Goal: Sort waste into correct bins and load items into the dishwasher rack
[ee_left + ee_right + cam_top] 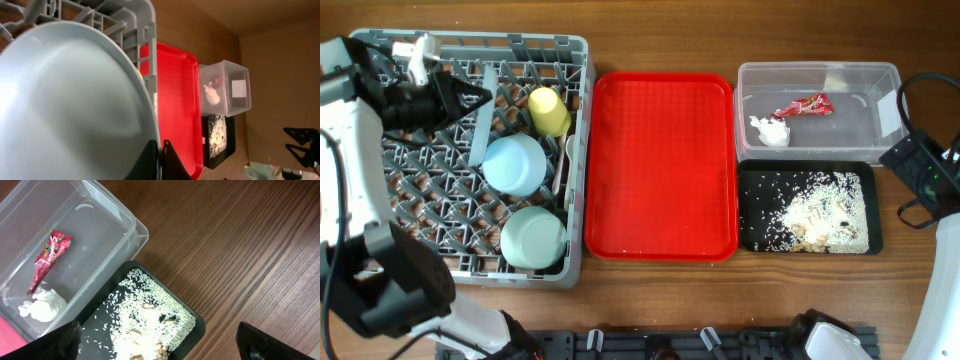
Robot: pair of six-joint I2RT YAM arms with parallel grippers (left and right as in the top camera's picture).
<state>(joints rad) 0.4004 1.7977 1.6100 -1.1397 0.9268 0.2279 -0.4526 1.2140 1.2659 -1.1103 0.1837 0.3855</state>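
Left arm (pixel 350 105) over rack (pixel 576 150) (pinching plate (pixel 75 100)).

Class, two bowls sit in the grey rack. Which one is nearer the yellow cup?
The light blue bowl: it sits right beside the yellow cup, while the pale green bowl lies beyond it, farther away.

One fixed high view, two wrist views.
From overhead, straight down on the whole table (pixel 660 30). From the left wrist, rolled sideways and very near the plate (pixel 65 110), looking past the red tray (pixel 175 100) to the clear tub (pixel 226 102) and black tray (pixel 230 150) (far off here). From the right wrist, down and close on those same two.
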